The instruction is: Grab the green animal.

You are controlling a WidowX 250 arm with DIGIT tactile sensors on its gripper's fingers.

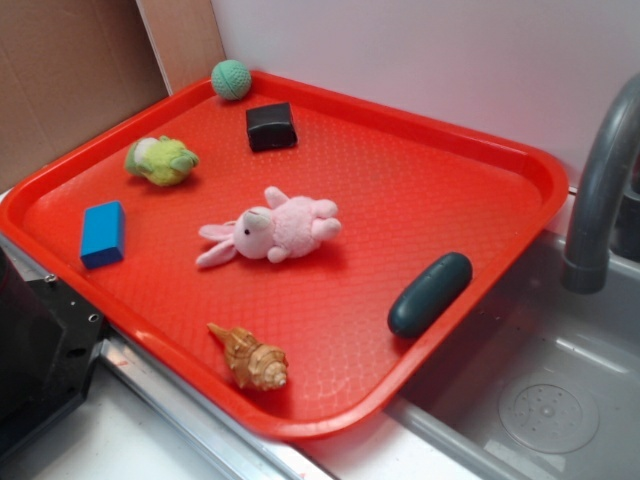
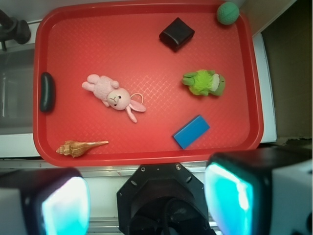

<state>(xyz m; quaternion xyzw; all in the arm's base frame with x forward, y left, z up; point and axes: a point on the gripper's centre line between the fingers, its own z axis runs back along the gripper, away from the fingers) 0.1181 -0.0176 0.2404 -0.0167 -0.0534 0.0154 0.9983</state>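
Observation:
The green animal (image 1: 161,160) (image 2: 204,82) is a small yellow-green plush lying on its side on the red tray (image 1: 300,425) (image 2: 146,159), near the far left rim in the exterior view. In the wrist view my gripper (image 2: 149,196) hangs high above the tray's near edge. Its two fingers (image 2: 63,205) stand wide apart at the bottom corners, open with nothing between them. The green animal lies well away from them, up and to the right. The exterior view does not show the gripper.
Also on the tray: a pink bunny (image 1: 268,228) (image 2: 110,95), a teal ball (image 1: 231,79), a black block (image 1: 270,126), a blue block (image 1: 103,234) (image 2: 191,131), a shell (image 1: 250,357) and a dark oblong (image 1: 430,294). A faucet (image 1: 600,190) and sink (image 1: 520,390) lie to the right.

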